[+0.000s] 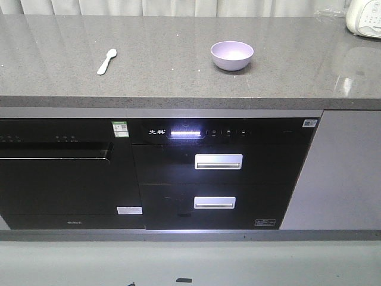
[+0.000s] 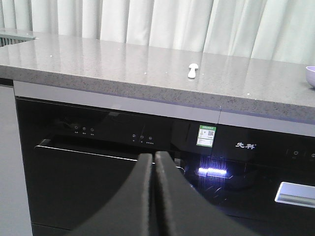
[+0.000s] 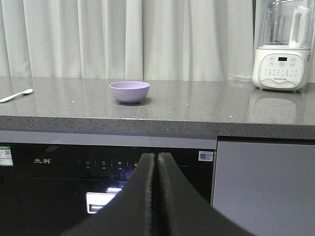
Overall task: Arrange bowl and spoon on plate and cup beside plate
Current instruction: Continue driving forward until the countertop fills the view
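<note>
Low at the bottom centre of each wrist view, the left hand and the right hand are each closed tight and gripping nothing, facing the black built-in appliances set under the worktop. On the grey counter above, the white spoon lies flat at upper left of the front view, while the lavender bowl stands upright at upper centre, well apart from it. A white blender and pale curtains fill the back.
</note>
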